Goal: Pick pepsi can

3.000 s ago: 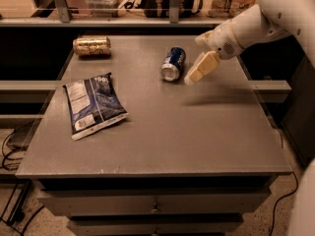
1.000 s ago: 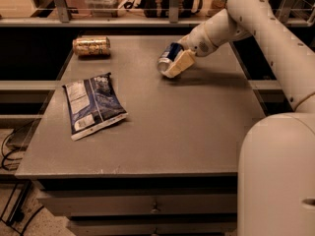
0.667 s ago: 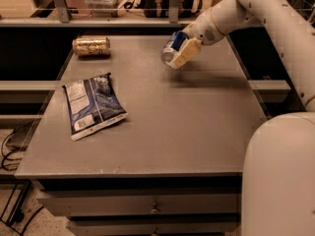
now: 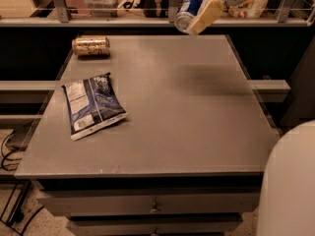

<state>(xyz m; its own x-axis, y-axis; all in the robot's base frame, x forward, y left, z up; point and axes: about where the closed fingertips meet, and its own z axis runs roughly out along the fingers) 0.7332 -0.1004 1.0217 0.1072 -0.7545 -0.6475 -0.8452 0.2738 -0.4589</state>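
Note:
The pepsi can (image 4: 190, 7), blue with white markings and a silver end, hangs tilted in the air at the top centre, well above the grey table (image 4: 197, 132). My gripper (image 4: 197, 11) is shut on it: a tan finger (image 4: 205, 14) lies along the can's right side, and the rest of the gripper is cut off by the top edge of the view. The can's shadow falls on the table below.
A gold can (image 4: 90, 46) lies on its side at the table's back left. A flat blue-and-white chip bag (image 4: 92, 104) lies at the left. A shelf rail (image 4: 147, 21) with clutter runs behind the table. My white arm (image 4: 290, 181) fills the bottom right corner.
The gripper closed on the pepsi can where it lay on the table and has lifted it up and toward the back, clear of the tabletop.

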